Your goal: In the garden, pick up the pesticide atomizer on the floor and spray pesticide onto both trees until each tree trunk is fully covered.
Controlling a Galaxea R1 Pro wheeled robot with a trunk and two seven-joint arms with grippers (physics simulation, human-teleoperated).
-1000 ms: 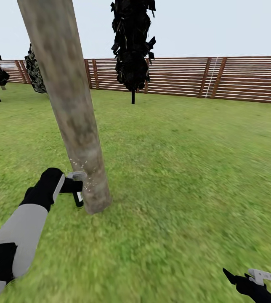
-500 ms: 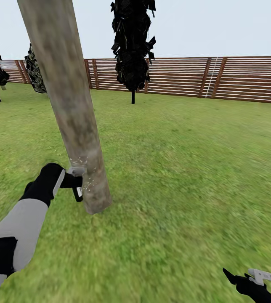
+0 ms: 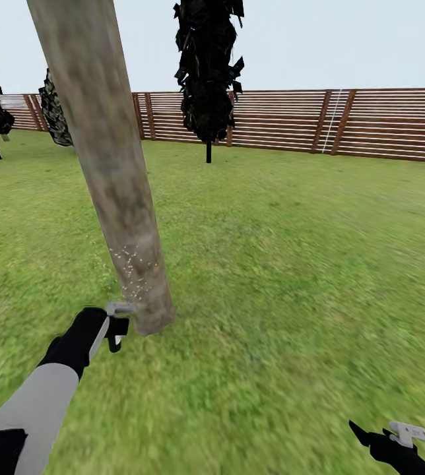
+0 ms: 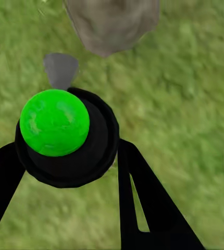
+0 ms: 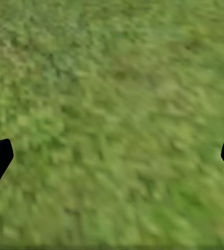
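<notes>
Left hand point(image 3: 112, 324), pinching the pesticide atomizer point(image 4: 65, 136), has dropped lower beside the tree trunk point(image 3: 117, 191); pesticide point(image 3: 132, 267) specks sit above it. Right hand point(image 5: 112, 156) spread.

left pincer point(image 3: 115, 326) with pesticide atomizer point(image 3: 117, 319) dropped lower, away from trunk point(image 3: 110, 171).

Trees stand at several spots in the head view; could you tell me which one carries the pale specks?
The thick leaning tree trunk beside the left tool; pale specks dot its lower part. The trees along the fence show none.
</notes>
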